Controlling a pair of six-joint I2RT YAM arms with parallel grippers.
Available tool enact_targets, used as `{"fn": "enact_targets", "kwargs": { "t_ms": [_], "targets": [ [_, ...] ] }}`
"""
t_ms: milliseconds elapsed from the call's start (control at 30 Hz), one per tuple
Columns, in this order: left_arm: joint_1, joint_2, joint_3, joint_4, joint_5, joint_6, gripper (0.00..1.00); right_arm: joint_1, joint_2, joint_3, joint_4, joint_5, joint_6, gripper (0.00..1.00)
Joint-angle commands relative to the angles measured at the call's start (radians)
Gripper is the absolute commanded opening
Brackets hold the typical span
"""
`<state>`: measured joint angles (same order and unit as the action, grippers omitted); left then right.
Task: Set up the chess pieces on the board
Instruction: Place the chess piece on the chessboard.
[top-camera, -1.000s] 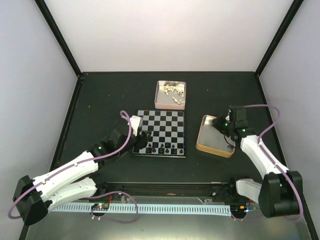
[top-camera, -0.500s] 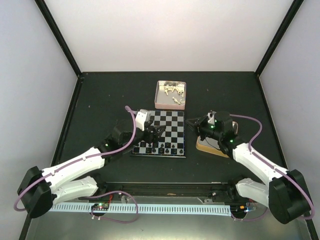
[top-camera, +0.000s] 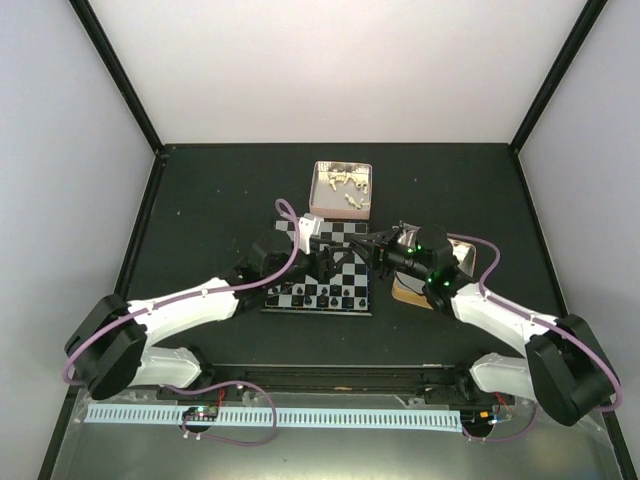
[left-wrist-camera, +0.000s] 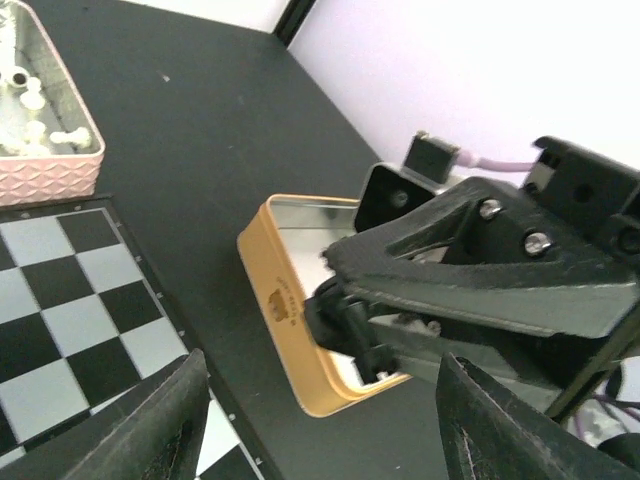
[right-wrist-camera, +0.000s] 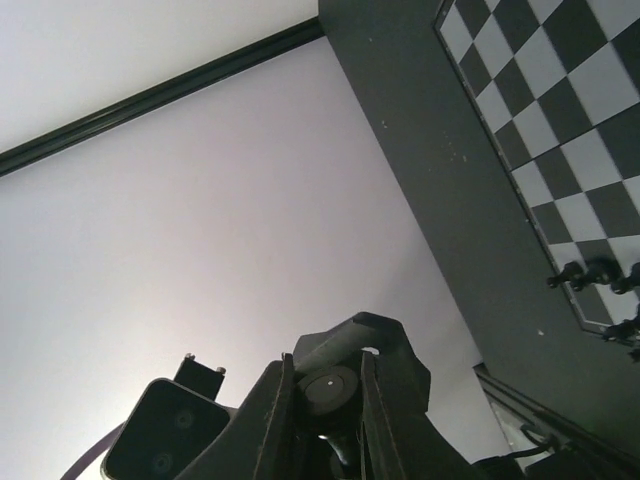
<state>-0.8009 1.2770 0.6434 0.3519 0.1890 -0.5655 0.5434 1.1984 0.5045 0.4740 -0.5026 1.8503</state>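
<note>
2 robot claws meet tip to tip above a small flat chessboard (top-camera: 350, 278) of black and silvery-grey squares, which lies on a black table (top-camera: 200, 200). The right claw (right-wrist-camera: 328, 375) lies nearly level and points at the left one. Its fingers are drawn almost together on what appears to be a small glossy black chess piece (right-wrist-camera: 330, 390). Only a round dark top with a bright glint shows between them, so the kind of piece cannot be told.

The left claw (left-wrist-camera: 322, 360) faces it with fingers spread wide, and the right claw's tip sits in line with the gap between them. This looks like a handover: the right claw offers the piece so the left can take it and stand it on a square easier for it to reach. The spread fingers leave room to close around the piece without knocking it.

The board lies beneath both claws. A row of black pieces (top-camera: 325, 298) stands along its near edge, on the robot's side of the claws. Behind the right claw sits a shallow rectangular gold metal tin (left-wrist-camera: 285, 310), its visible floor bare. Beyond both claws, just past the board's far edge, a pink rectangular tin (top-camera: 340, 215) holds the loose cream-white chess pieces (top-camera: 345, 185). No white piece shows on the board.
</note>
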Motion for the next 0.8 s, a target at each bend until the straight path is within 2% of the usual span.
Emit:
{"fn": "enact_targets", "kwargs": {
  "t_ms": [0, 167, 400, 533, 667, 733, 767],
  "targets": [
    [-0.002, -0.002, 0.029, 0.119, 0.057, -0.056, 0.63, 0.016, 0.018, 0.035, 0.072, -0.02, 0.041, 0.12],
    [-0.001, 0.037, 0.04, 0.106, 0.06, -0.048, 0.56, 0.019, 0.032, 0.042, 0.092, -0.038, 0.043, 0.13],
    [0.001, 0.065, 0.059, 0.099, 0.086, -0.047, 0.25, 0.024, 0.036, 0.055, 0.1, -0.076, 0.034, 0.13],
    [0.002, 0.047, 0.057, 0.092, 0.064, -0.035, 0.14, 0.026, 0.033, 0.061, 0.085, -0.093, 0.016, 0.13],
    [0.005, 0.022, 0.075, 0.02, 0.037, 0.005, 0.06, 0.026, 0.025, 0.088, -0.005, -0.1, -0.071, 0.22],
    [0.01, 0.01, 0.086, -0.046, 0.024, 0.023, 0.03, 0.026, 0.023, 0.108, -0.063, -0.101, -0.139, 0.32],
    [0.012, -0.013, 0.091, -0.088, 0.015, 0.031, 0.02, 0.024, 0.022, 0.119, -0.099, -0.099, -0.185, 0.4]
  ]
}}
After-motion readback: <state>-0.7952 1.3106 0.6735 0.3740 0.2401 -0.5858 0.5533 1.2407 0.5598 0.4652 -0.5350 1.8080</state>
